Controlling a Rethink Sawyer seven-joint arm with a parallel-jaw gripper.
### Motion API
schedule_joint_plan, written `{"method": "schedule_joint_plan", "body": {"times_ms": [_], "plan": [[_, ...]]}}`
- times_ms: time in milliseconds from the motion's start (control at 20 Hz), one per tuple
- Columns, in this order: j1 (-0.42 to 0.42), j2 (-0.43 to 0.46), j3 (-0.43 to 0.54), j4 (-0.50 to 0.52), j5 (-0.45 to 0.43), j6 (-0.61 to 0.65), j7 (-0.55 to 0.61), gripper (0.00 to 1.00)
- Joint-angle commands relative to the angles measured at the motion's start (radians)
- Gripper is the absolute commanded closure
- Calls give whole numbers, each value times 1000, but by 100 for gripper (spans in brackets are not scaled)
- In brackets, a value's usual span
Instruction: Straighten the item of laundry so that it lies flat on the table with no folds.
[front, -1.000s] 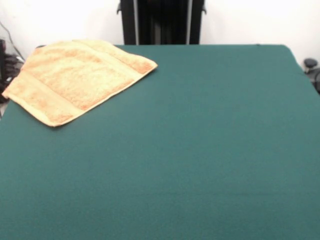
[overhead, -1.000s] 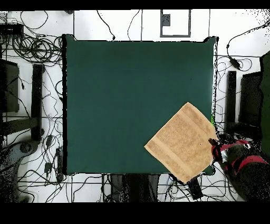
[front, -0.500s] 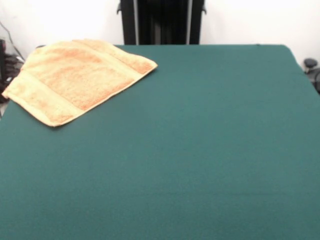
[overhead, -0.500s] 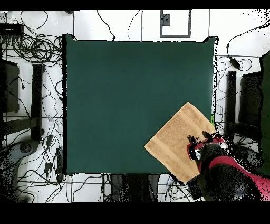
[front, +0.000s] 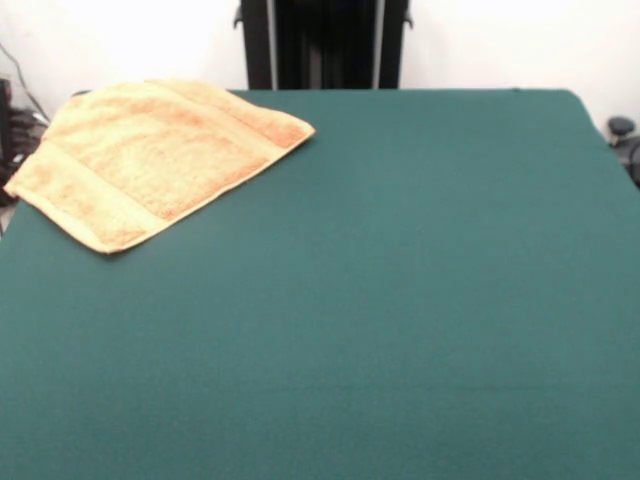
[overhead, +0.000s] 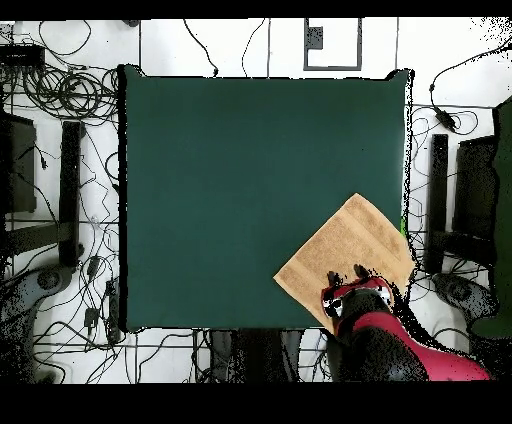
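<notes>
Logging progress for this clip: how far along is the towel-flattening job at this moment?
Mostly done, by the look of it: the towel lies spread near a table corner, no folds showing in the front view, though its edges seem to reach or overhang the table's edge. In hand: the overhead view shows the gripper over the towel's robot-side part; contact and finger state are unclear. Left: any fold hidden under the arm.
</notes>
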Motion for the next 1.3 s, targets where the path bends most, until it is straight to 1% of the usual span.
{"method": "schedule_joint_plan", "body": {"times_ms": [50,150,250,300,400,700,1000,1150,1300], "plan": [[239,26,-273,158,8,-100,448,0],[353,83,-414,128,-25,-152,484,0],[451,172,-546,96,-29,-235,482,0],[482,214,-590,86,-22,-271,474,0],[514,288,-640,71,-10,-338,452,0],[578,480,-731,15,-1,-492,435,0],[581,631,-737,-37,8,-615,425,0],[576,732,-737,-78,7,-679,424,0],[584,812,-745,-116,13,-737,421,0]]}}
